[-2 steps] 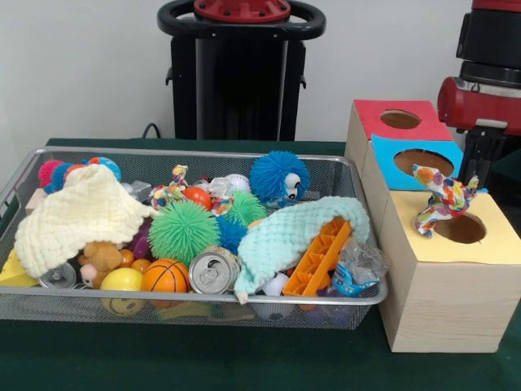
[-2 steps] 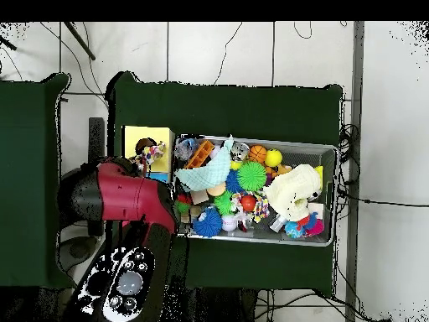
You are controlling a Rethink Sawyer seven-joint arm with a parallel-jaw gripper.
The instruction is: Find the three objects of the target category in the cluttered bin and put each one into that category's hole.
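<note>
A multicoloured knotted rope toy [image 1: 440,199] hangs over the yellow-topped box [image 1: 488,248], just left of its round hole [image 1: 460,228], with its lower end touching the box top. My gripper [image 1: 470,186] comes down at the far right and is shut on the toy's right end. From above, the same toy [image 2: 150,154] lies at the edge of the yellow box [image 2: 136,137], and the red arm [image 2: 117,194] hides the gripper. A second, similar rope toy [image 1: 172,192] lies among the clutter in the wire bin [image 1: 187,152].
Behind the yellow box stand a blue-topped box [image 1: 423,159] and a red-topped box [image 1: 400,120], each with a hole. The bin holds spiky balls, a can [image 1: 212,271], a cream cloth [image 1: 81,212], a mint cloth [image 1: 293,232] and an orange plastic piece [image 1: 319,259].
</note>
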